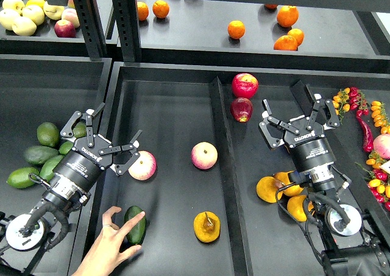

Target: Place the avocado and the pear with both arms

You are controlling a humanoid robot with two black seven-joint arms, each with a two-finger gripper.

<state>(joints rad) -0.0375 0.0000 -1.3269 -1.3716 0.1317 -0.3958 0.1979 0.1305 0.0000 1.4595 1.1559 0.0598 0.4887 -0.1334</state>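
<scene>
Left gripper (108, 143) is hovering over the left edge of the centre tray (177, 184), fingers spread wide, gripping nothing. One fingertip is sitting just beside a pink-yellow apple (142, 165); cannot tell if it is touching.

Right gripper (298, 119) is hanging over the right tray (256, 166), fingers also splayed apart and empty, well apart from both task items.

The avocado (135, 224) is lying in the centre tray near the front-left, dark green, long axis roughly front to back. A human hand (109, 242) is reaching in from the bottom edge, fingers resting on it (looks like a light touch rather than a full grasp).

The pear (206, 226) is sitting in the same tray, front-right of centre, dark patch facing up, near the divider. A second pink-yellow apple (204, 155) is lying behind it.

Right tray is holding two red apples (244, 86) at the back and yellow-orange pears (268, 189) partly hidden under the right arm. Lighter green avocados (36, 157) are piled in the left tray by the left arm. Oranges (236, 29) are lying on the upper shelf.
</scene>
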